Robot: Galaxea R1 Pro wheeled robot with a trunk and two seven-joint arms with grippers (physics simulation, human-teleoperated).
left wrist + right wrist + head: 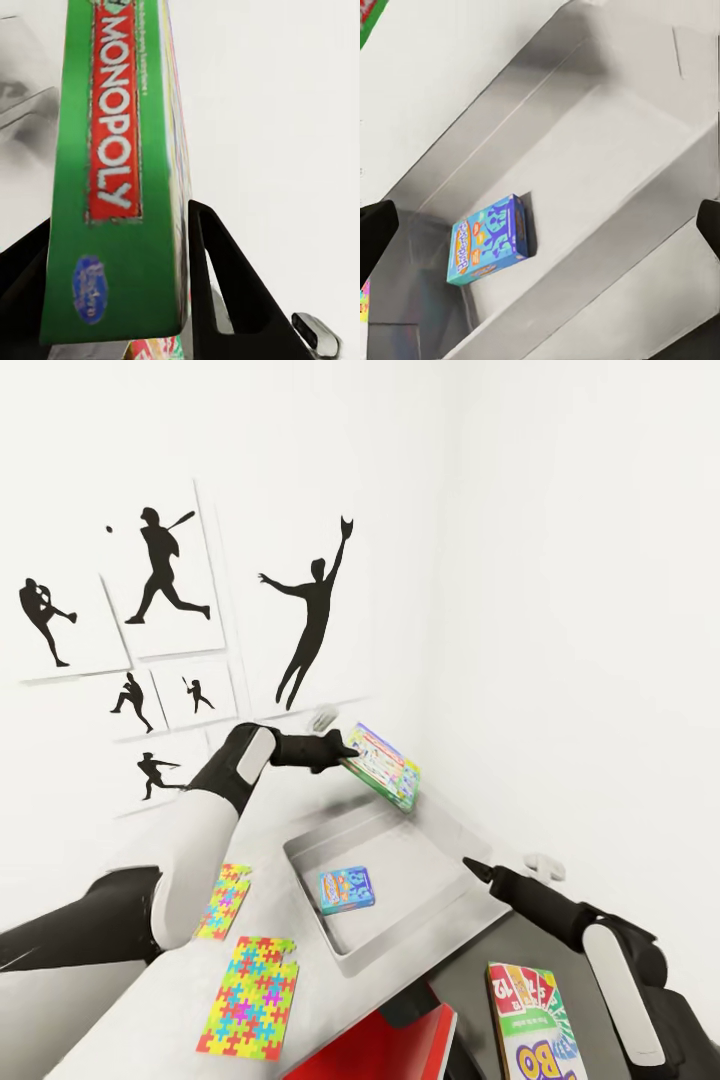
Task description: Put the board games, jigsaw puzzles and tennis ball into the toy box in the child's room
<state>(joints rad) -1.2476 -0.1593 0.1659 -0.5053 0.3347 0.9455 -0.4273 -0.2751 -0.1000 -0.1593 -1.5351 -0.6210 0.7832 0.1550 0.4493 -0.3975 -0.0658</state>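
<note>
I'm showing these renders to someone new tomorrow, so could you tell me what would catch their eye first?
Probably the left gripper holding the Monopoly box in the air above the far end of the toy box, against a wall of black baseball-player silhouettes. Next, the small blue game lying alone inside the toy box, and the two bright jigsaw puzzles flat on the table beside it.

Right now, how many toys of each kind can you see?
Board games: 3, the Monopoly box in the left hand, the small blue box in the toy box, the SKIP-BO box on the bed.
Jigsaw puzzles: 2, a larger one and one partly behind the arm.
Total: 5.
</note>
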